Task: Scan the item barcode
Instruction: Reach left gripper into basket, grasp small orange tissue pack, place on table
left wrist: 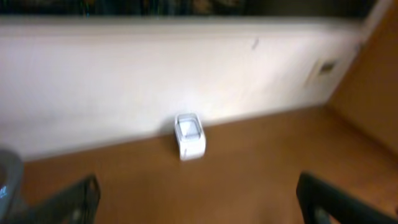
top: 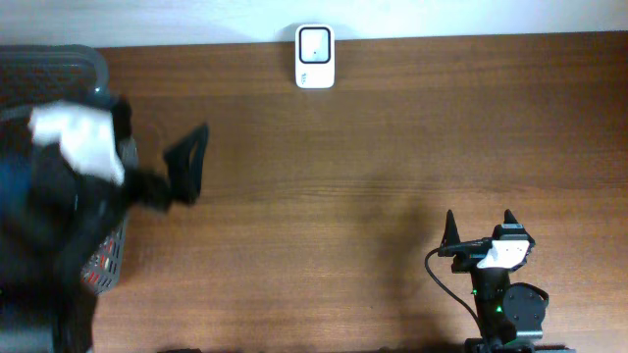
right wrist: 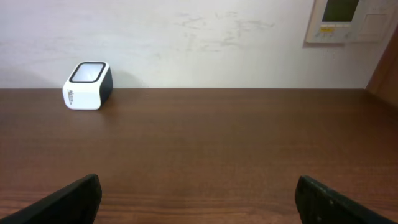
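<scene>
Your right gripper [right wrist: 198, 200]: jaws wide, nothing between them; sits lower right in overhead. Left gripper [left wrist: 199, 202]: wide too, holding nothing; overhead blurs it at left, near basket [top: 103, 263]. Scanner [top: 314, 56]: top centre, against wall. Wall panel [right wrist: 348, 20] shows in wrist views only, basket in overhead and left wrist views.

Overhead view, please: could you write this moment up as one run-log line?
scanner: at far edge of table | left tool: open, empty | right tool: open, empty | scan: not yet done
</scene>
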Robot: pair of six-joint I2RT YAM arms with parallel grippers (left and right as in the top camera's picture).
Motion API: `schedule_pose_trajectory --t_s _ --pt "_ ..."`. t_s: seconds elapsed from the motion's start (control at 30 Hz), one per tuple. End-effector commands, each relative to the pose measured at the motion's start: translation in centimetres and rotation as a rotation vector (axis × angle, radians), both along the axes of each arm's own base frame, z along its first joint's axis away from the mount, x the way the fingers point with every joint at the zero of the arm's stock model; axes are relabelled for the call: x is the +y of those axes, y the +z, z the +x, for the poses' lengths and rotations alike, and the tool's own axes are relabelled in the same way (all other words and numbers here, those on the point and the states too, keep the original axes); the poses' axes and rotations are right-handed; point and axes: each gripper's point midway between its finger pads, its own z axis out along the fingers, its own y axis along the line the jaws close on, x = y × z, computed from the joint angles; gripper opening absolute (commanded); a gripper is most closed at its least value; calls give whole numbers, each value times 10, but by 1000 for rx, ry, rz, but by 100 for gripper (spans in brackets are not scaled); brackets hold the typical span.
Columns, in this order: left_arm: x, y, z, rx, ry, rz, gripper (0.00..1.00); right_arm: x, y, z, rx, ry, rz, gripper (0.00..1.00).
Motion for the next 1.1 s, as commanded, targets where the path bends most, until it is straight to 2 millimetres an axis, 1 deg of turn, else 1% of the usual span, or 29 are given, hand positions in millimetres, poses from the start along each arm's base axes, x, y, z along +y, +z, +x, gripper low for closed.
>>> schedule_pose_trajectory --t_s 0.0,0.07,0.1,0.13,0.17,0.23,0.27,0.33,0.37,0.43,0.5,0.57,0.6,0.67,0.7,0.73,0.8,0.87,1.0,1.07 --pt "47 11 32 82 262 39 99 -2 -3 0 5 -12 4 98" --pt "96 9 48 159 532 -14 99 -2 -3 0 5 -12 4 98" --pt "118 8 53 181 624 -37 99 -3 -3 0 5 -12 3 98" --pt "133 6 56 198 688 -63 99 -2 -3 0 5 -12 4 98" --pt "154 2 59 225 764 -110 99 -3 -3 0 5 -12 3 99" --pt "205 -13 57 293 953 -257 99 -3 -3 0 5 -12 3 99" --pt "221 -20 56 312 1001 -300 99 -3 -3 0 5 -12 3 98" --pt "247 -35 58 349 1031 -353 99 -3 -3 0 5 -12 3 98" --pt "255 -43 59 374 1034 -372 99 -3 -3 0 5 -12 3 98" --pt "264 -65 48 468 1080 -376 99 -3 -3 0 5 -12 3 99" --pt "277 -79 37 521 1164 -342 99 -3 -3 0 5 -12 3 98" --pt "286 -88 28 559 1227 -306 99 -3 -3 0 5 -12 3 98" --pt "294 -99 13 599 1349 -325 99 -3 -3 0 5 -12 3 99" --pt "299 -113 -9 661 1499 -339 99 -3 -3 0 5 -12 3 99" --pt "302 -120 -19 694 1569 -337 99 -2 -3 0 5 -12 4 98" --pt "305 -127 -25 719 1619 -332 99 -2 -3 0 5 -12 4 98" --pt "307 -140 -25 775 1633 -313 99 -3 -3 0 5 -12 3 98" --pt "304 -158 -27 864 1631 -296 99 -3 -3 0 5 -12 3 98" --pt "303 -190 -22 981 1614 -286 99 -3 -3 0 5 -12 3 99" --pt "302 -202 -22 1029 1614 -273 99 -3 -3 0 5 -12 3 98"
